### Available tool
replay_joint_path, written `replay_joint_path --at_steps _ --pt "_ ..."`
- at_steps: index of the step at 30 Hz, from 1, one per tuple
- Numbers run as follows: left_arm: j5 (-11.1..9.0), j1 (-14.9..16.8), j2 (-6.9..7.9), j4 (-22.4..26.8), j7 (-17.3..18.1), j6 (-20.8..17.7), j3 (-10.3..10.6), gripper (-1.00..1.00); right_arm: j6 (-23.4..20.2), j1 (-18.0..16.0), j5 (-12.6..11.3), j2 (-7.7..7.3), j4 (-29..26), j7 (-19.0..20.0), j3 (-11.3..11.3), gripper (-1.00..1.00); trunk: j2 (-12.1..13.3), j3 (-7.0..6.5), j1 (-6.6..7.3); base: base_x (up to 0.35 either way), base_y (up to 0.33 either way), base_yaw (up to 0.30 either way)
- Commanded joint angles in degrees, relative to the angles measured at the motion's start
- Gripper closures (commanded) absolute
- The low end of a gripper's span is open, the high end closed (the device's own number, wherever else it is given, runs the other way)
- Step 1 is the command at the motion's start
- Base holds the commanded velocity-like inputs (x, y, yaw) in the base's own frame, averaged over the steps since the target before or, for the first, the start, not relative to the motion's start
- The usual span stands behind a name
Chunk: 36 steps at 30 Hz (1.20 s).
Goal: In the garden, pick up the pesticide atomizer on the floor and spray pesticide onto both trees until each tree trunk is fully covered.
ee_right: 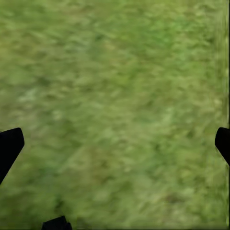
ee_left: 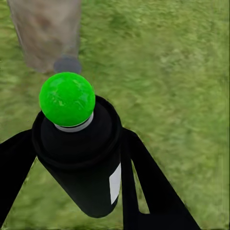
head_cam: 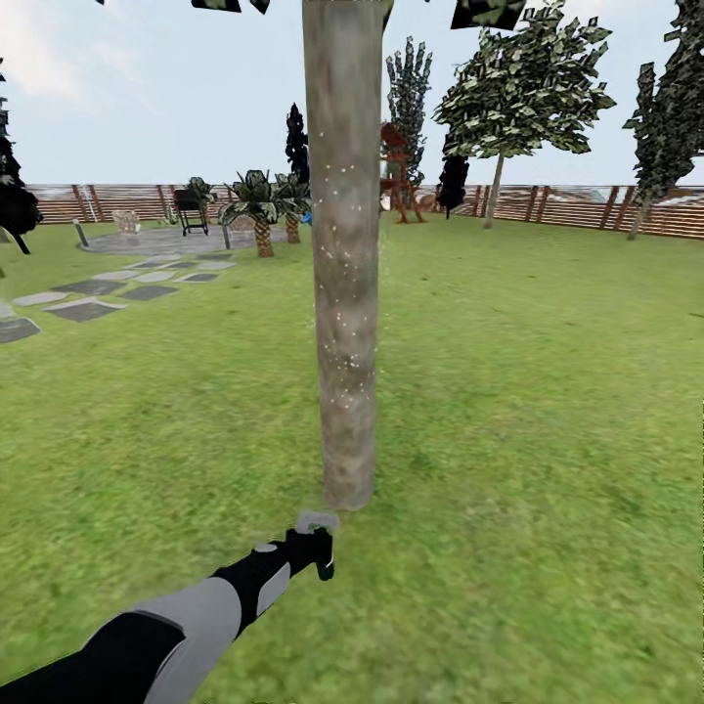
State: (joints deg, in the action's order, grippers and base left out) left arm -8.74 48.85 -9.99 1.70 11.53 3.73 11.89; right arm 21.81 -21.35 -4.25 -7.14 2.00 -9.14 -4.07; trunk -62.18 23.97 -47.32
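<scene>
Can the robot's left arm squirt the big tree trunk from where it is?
Probably yes. The left tool grips the pesticide atomizer pointing toward the tree trunk, with just grass between them.

tree trunk (head_cam: 340, 254) cut off above — canopy mostly unseen, far grill (head_cam: 191, 209) blurry

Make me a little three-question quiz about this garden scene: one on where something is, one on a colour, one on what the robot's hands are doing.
1. Where is the tree trunk?
A. Straight ahead, past the left gripper
B. Behind the fence
C. On the paving stones

2. What colour is the ball on top of the pesticide atomizer?
A. Red
B. Green
C. Blue

3. What is the left gripper doing?
A. Hanging open
B. Gripping the trunk
C. Holding the atomizer

Answers: 1 A, the trunk rises from the lawn just beyond the outstretched arm. 2 B, the left wrist view shows a bright green ball. 3 C, black fingers flank the bottle.
</scene>
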Motion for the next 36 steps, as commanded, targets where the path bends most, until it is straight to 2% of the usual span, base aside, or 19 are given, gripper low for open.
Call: replay_joint_path --at_steps 1,3,4,6,7,8,9,11,12,13,15,18,20,21,23,25,29,32,36 --pt "1.67 -0.08 0.0 -0.1 0.16 0.26 0.54 1.0 0.29 -0.17 -0.2 -0.79 -1.09 0.28 -0.33 -1.0 -0.05 0.06 0.01 -0.086 -0.017 0.0" --pt "4.84 -0.32 0.0 -0.11 0.18 0.31 0.74 1.0 -2.04 -0.85 -0.01 -1.54 -6.05 0.32 -0.31 -1.0 -0.05 0.06 0.01 -0.05 -0.01 0.0" --pt "6.71 -0.83 0.0 -0.11 1.03 0.36 0.89 1.0 -9.59 -2.03 1.08 -2.07 -13.94 0.52 -0.28 -1.0 -0.05 0.06 0.01 -0.023 -0.004 0.0" --pt "9.84 -1.73 0.0 -0.08 8.05 0.45 1.01 1.0 -18.73 -3.19 2.66 -2.85 -23.49 2.19 -0.3 -1.0 -0.05 0.06 0.01 -0.012 -0.002 0.0" --pt "10.22 -1.82 0.0 -0.05 10.37 0.48 1.01 1.0 -20.3 -3.54 2.93 -3.02 -25.57 3.35 -0.3 -1.0 -0.05 0.06 0.01 -0.007 -0.001 0.0" --pt "10.76 -1.95 0.0 -0.01 15.08 0.56 1.02 1.0 -22.58 -4.56 3.34 -3.33 -29.02 6.81 -0.31 -1.0 -0.05 0.06 0.01 -0.005 -0.001 0.0" --pt "11.24 -2.06 0.0 0.04 21.29 1.04 1.04 1.0 -25.45 -7.19 3.74 -4.57 -32.13 14.15 -0.32 -1.0 -0.05 0.06 0.01 -0.002 0.0 0.0" --pt "11.55 -2.13 0.0 0.11 27.62 1.81 1.12 1.0 -30.83 -11.31 3.89 -7.48 -34.06 25.57 -0.39 -1.0 -0.05 0.06 0.01 -0.001 0.0 0.0" --pt "11.66 -2.16 0.0 0.14 31.88 2.15 1.28 1.0 -34.74 -14.26 3.89 -9.13 -34.79 35.07 -0.4 -1.0 -0.05 0.06 0.01 0.0 0.0 0.0" --pt "11.69 -2.16 0.0 0.16 33.28 2.22 1.32 1.0 -35.69 -15.1 3.91 -9.48 -34.95 38.34 -0.4 -1.0 -0.05 0.06 0.01 0.0 0.0 0.0" --pt "11.77 -2.18 0.0 0.27 39.51 2.42 1.56 1.0 -38.28 -18.05 3.96 -10.33 -35.4 53.37 -0.41 -1.0 -0.05 0.06 0.01 0.0 0.0 0.0" --pt "11.8 -2.18 0.0 0.36 43.62 2.49 2.18 1.0 -39.34 -19.76 3.92 -9.71 -35.61 67.04 -0.3 -1.0 -0.05 0.06 0.01 0.0 0.0 0.0" --pt "11.81 -2.18 0.0 0.41 45.29 2.5 2.43 1.0 -41.06 -20.36 3.92 -7.0 -35.69 73.57 -0.21 -1.0 -0.05 0.06 0.01 0.0 0.0 0.0" --pt "11.81 -2.18 0.0 0.46 46.74 2.51 2.61 1.0 -42.05 -20.51 3.95 -5.19 -35.68 75.63 0.65 1.0 -0.05 0.06 0.01 0.0 0.0 0.0" --pt "11.78 -2.18 0.0 0.77 49.12 2.49 2.79 1.0 -42.8 -20.61 3.96 -2.84 -35.69 77.04 5.35 1.0 -0.05 0.06 0.01 0.0 0.0 0.0" --pt "11.75 -2.18 0.0 1.22 49.9 2.45 2.8 1.0 -43.02 -20.64 3.98 -0.96 -35.67 77.29 8.43 1.0 -0.05 0.06 0.01 0.0 0.0 0.0" --pt "11.73 -2.18 0.0 1.58 50.42 2.43 2.8 1.0 -43.22 -20.66 5.1 3.55 -35.06 77.38 10.69 1.0 -0.05 0.06 0.01 0.0 0.0 0.0" --pt "11.72 -2.18 0.0 1.63 50.43 2.43 2.79 1.0 -43.25 -20.66 7.11 4.08 -34.58 77.35 10.81 1.0 -0.05 0.06 0.01 0.0 0.0 0.0" --pt "11.72 -2.18 0.0 1.64 50.44 2.43 2.79 1.0 -43.2 -20.59 7.89 4.21 -32.36 77.32 10.92 1.0 -0.05 0.06 0.01 0.0 0.0 0.0"
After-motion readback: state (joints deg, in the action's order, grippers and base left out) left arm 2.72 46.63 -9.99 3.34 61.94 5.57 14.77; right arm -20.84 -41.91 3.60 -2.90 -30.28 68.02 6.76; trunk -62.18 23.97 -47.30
